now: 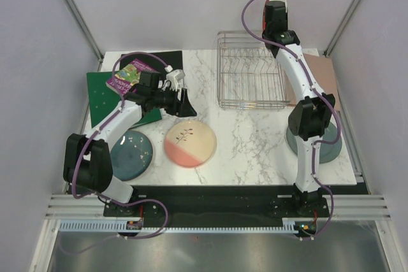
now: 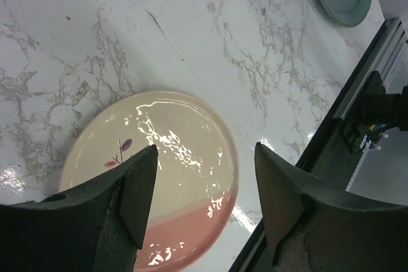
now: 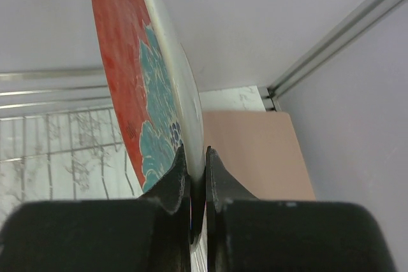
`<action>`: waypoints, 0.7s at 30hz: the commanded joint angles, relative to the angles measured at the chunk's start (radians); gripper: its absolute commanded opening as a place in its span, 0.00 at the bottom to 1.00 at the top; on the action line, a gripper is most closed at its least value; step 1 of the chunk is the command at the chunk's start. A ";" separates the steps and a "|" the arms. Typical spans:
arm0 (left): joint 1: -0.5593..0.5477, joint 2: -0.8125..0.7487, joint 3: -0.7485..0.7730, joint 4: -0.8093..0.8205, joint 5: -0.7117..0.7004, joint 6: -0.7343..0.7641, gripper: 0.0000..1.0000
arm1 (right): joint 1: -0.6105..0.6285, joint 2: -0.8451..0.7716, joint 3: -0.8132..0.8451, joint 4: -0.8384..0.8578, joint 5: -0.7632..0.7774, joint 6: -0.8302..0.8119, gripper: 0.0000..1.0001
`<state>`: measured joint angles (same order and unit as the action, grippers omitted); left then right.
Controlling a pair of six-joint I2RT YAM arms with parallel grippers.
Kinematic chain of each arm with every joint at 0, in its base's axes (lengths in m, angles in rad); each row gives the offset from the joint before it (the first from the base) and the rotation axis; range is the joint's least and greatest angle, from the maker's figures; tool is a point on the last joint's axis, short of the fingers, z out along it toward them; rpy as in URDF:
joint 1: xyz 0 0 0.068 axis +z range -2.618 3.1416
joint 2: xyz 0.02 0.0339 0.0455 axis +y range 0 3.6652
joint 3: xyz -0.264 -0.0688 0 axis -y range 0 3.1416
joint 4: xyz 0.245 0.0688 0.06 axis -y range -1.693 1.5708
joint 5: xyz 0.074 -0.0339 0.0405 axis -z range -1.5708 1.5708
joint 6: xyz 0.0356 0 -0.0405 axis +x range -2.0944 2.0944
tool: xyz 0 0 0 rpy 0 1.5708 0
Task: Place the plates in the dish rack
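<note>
While the right tool (image 3: 194, 157) pinches the bottom rim of the red plate (image 3: 124, 74) between its two black wedge-shaped fingers, the glossy disc stands upright and edge-on, its teal flower pattern facing left and its pale underside facing right. In the top view this arm reaches to about 1 o'clock, near the far side of the dish rack (image 1: 250, 71), a rectangular basket of thin silver wire with rows of upright tines. The left tool (image 2: 204, 151) hangs with its fingers spread wide above the cream-and-pink plate (image 1: 190, 144), which lies flat near 6 o'clock on the white marbled desk (image 1: 248, 138); its glaze is shiny, with a small twig motif on the cream half. The speckled teal-blue plate (image 1: 131, 154) lies flat at 8 o'clock, just beside it. The plain grey-green plate (image 1: 331, 151) sits at 4 o'clock, partly hidden by the right arm. A green binder (image 1: 102, 93) with a purple booklet (image 1: 127, 79) on it lies at 10 o'clock.
</note>
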<state>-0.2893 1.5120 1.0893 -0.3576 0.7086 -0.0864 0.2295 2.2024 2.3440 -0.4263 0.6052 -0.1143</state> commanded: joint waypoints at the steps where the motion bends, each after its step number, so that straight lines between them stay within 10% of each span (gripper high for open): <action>1: 0.001 0.004 0.009 0.031 0.009 -0.015 0.69 | -0.018 -0.053 0.041 0.143 0.120 -0.019 0.00; 21: 0.001 0.014 0.000 0.031 0.006 -0.018 0.69 | -0.019 -0.007 -0.077 0.063 0.140 -0.002 0.00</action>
<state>-0.2893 1.5253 1.0893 -0.3565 0.7086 -0.0887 0.2070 2.2211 2.2456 -0.4866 0.6781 -0.1493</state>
